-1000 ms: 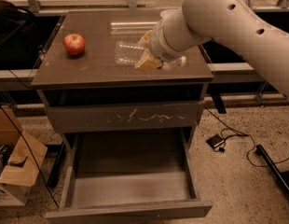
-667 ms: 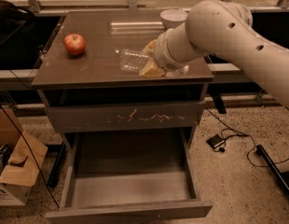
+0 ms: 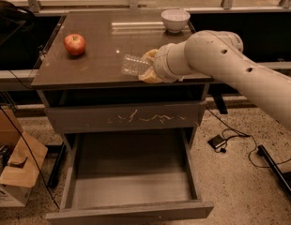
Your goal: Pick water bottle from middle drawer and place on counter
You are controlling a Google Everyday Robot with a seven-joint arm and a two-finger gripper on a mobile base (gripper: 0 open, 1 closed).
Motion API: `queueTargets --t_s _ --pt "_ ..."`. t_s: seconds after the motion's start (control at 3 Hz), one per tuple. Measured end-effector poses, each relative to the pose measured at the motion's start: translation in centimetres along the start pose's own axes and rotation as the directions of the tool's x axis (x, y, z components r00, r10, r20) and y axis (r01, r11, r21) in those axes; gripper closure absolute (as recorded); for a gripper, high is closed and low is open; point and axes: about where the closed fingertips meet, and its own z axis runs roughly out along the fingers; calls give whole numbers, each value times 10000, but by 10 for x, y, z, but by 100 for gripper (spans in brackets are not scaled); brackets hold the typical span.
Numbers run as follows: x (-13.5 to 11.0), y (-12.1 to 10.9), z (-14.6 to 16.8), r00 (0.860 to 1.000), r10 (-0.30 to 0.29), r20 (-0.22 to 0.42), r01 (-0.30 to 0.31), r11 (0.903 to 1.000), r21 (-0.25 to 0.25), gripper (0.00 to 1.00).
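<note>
The water bottle (image 3: 133,65) lies on its side on the counter (image 3: 96,67), near the front edge and right of centre. Only its clear ribbed end shows; the rest is inside my gripper (image 3: 148,67). The gripper's tan fingers (image 3: 149,56) are shut around the bottle, and the thick white arm reaches in from the right. The middle drawer (image 3: 131,184) is pulled out below, and its smooth grey floor holds nothing.
A red apple (image 3: 74,44) sits at the counter's left. A white bowl (image 3: 175,19) stands at the back right. A closed drawer front with pale scratch marks (image 3: 131,117) is under the counter. A cardboard box (image 3: 16,170) and cables (image 3: 220,143) lie on the floor.
The arm has dropped and swung toward the counter's front edge with the bottle, bringing it down onto the top. The white bowl, hidden behind the arm before, now shows.
</note>
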Motion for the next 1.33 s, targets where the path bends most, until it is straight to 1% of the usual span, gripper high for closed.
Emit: queueTargets --t_s 0.33,0.67,1.0,1.33 --pt "0 0 0 10000 0 0 0 10000 0 100" --pt "-2 -10 7 9974 -373 -610 391 9988 286 100" --pt "-15 -34 2 9798 -1358 -1466 1497 9848 883 82" --pt "-20 -47 4 9717 -1618 -1722 1821 9772 1094 50"
